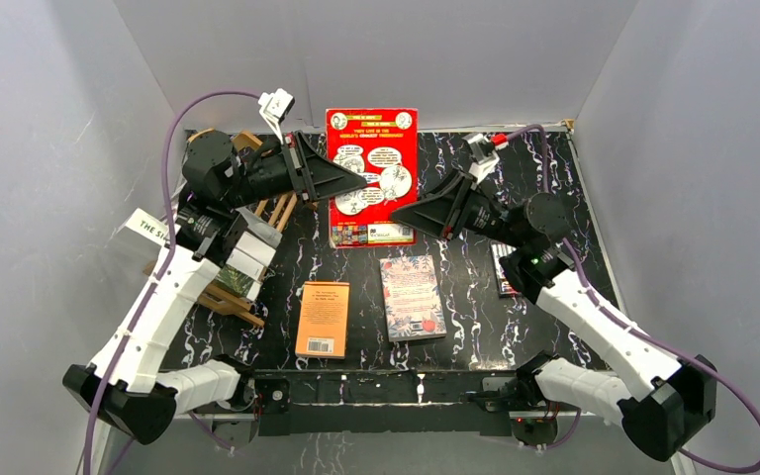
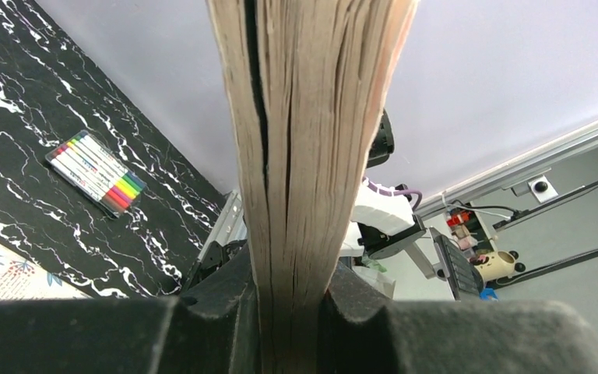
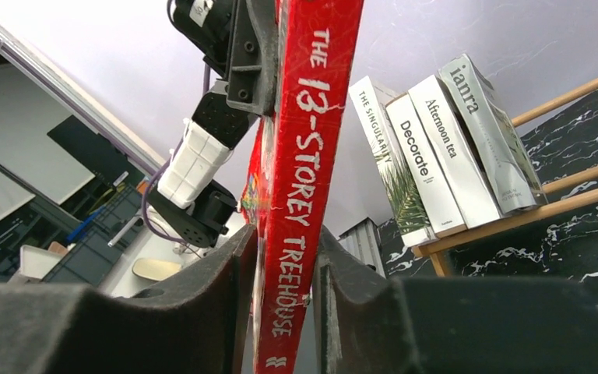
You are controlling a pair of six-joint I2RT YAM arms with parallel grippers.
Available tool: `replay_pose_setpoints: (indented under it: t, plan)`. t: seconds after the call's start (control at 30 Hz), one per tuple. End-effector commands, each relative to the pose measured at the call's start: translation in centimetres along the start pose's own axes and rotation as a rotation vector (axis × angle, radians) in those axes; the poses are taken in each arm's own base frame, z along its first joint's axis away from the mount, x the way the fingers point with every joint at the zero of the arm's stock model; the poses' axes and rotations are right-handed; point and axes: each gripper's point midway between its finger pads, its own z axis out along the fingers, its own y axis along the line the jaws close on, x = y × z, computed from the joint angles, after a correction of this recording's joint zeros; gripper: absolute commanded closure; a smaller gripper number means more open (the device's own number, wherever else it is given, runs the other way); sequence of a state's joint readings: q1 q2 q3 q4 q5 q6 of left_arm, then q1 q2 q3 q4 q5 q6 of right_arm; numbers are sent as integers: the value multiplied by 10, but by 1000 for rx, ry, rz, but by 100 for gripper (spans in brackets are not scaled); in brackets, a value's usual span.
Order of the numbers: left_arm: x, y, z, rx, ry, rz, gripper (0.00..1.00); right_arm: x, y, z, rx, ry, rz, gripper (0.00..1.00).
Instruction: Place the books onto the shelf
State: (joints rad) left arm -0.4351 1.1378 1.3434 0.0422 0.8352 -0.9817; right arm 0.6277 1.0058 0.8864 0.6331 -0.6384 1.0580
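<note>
Left arm (image 1: 158, 317) and standing books (image 3: 436, 156) across the shelf (image 1: 282, 210)

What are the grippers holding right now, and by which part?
The red book, The 13-Storey Treehouse. The left gripper clamps its page edge; the right gripper straddles its spine, but whether that one actually grips cannot be told.

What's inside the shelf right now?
Leaning together in the shelf: The Singularity, Decorate, Afternoon tea and a grey book. From above, the left arm covers most of it.
</note>
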Motion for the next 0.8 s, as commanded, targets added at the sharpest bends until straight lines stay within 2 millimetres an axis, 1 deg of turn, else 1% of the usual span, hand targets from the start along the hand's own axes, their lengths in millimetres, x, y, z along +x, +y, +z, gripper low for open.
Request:
replay_pose_setpoints:
  t: [0.0,0.13,0.17,0.2,0.27,0.3,0.33,0.37,0.43,0.47,0.5,0.53,0.6,0.63,0.7,0.77]
  plan:
    - [-9,-16,-1,60,-27,59,100,-14,25,7,-106,-8,-48,66]
    - [-10,-10,-2,32,-34,73,100,-14,18,9,-91,-14,-40,92]
    - [-11,-7,-4,9,-46,83,84,-15,16,9,-82,-23,-44,99]
    - [-13,-4,-6,-24,-62,100,69,-16,13,9,-65,-34,-46,100]
    - [-16,8,-14,-130,-105,131,42,-18,7,10,-36,-41,-64,100]
    - [-20,15,-21,-195,-137,155,32,-20,4,12,-19,-42,-83,100]
    - [-22,22,-28,-265,-161,171,25,-21,-1,13,0,-39,-105,100]
    - [-27,29,-38,-345,-200,195,22,-23,-5,16,19,-34,-132,100]
    - [-40,43,-67,-538,-293,233,19,-29,-19,21,76,-22,-197,100]
    - [-59,53,-118,-775,-482,253,18,-35,-35,28,125,-7,-283,100]
    - [-64,49,-137,-829,-551,272,17,-35,-46,31,155,10,-313,100]
    - [-69,39,-153,-852,-614,301,17,-38,-55,34,178,18,-355,100]
    - [-75,16,-176,-851,-712,347,17,-40,-75,37,227,26,-423,100]
    - [-78,6,-183,-843,-743,366,17,-40,-85,39,240,34,-463,100]
    - [-82,-10,-190,-824,-775,399,17,-38,-101,43,256,48,-554,100]
    - [-85,-20,-192,-808,-780,419,17,-36,-113,52,263,60,-620,100]
